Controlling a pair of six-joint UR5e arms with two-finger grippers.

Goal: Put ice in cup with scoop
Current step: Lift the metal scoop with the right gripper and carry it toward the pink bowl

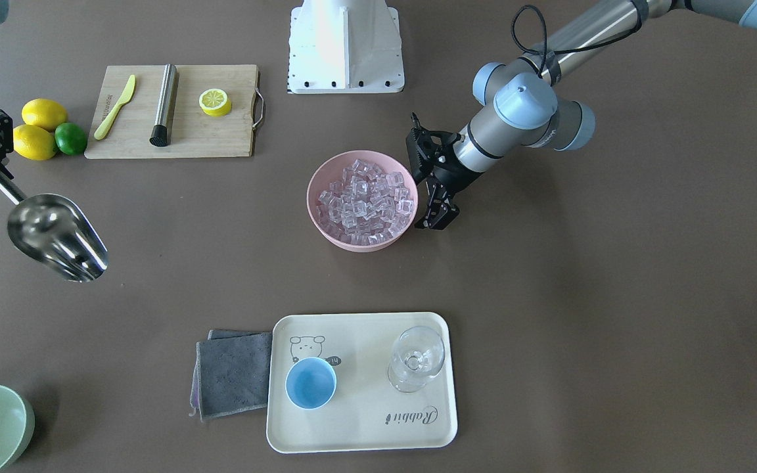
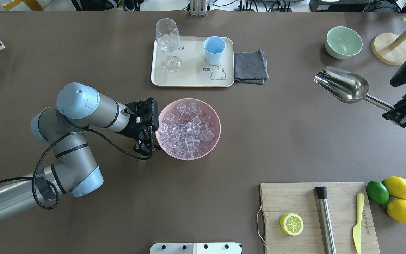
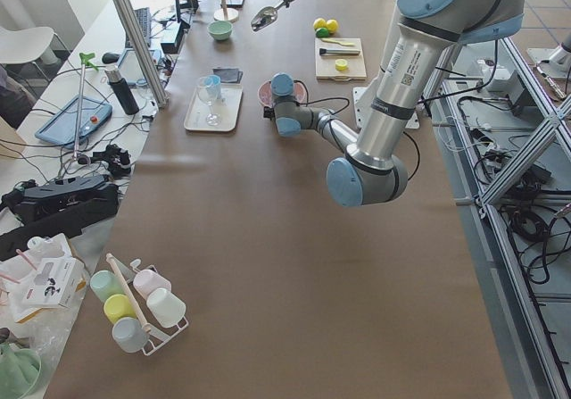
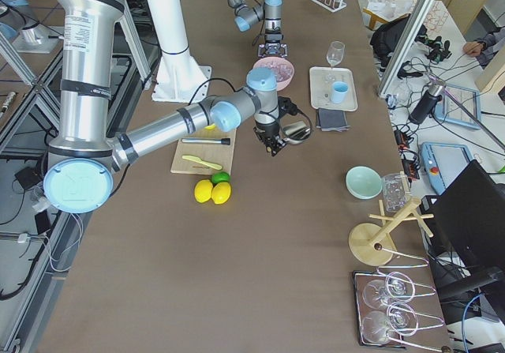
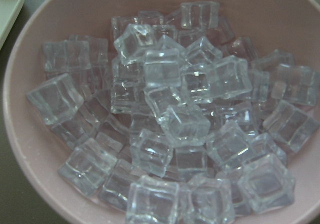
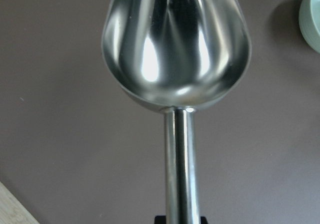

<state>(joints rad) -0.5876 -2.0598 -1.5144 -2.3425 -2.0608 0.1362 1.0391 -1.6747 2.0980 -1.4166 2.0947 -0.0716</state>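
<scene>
Now, item by item, from the robot's edge outward.

- Bamboo cutting board (image 2: 294, 197), near right of the counter (image 2: 277, 141): off your path; leave it.
- Pink bowl (image 2: 218, 127), mid-counter, heaped with clear glassy ice cubes (image 2: 187, 130): your source.
- Left gripper (image 2: 146, 145): just beside the bowl's left rim. It stands wide open and does not have hold of the rim.
- Shiny steel scoop (image 2: 344, 86): far out to the right, aloft, with its trough empty and its mouth pointing left. The right gripper (image 2: 397, 115) is closed on the handle's end.
- Step in hand, by my reading: carrying the scoop across to load.
  - Enter the bowl from its right side, away from the left gripper.
  - Tip the mouth down and drive shallow through the heap.
  - Level the trough before lifting, and take few cubes.
- Room: only bare counter lies between scoop and bowl.
- Cream tray (image 2: 189, 79), beyond the bowl.
  - It bears the small light-blue cup (image 2: 214, 49), upright and empty.
  - A clear stemmed glass (image 2: 168, 38) stands to the cup's left.
  - A grey cloth (image 2: 250, 67) lies against the tray's right edge.
  - Approach the narrow cup from the cloth side.
- Pale green bowl (image 2: 344, 42), far right: keep the scoop clear of it.
</scene>
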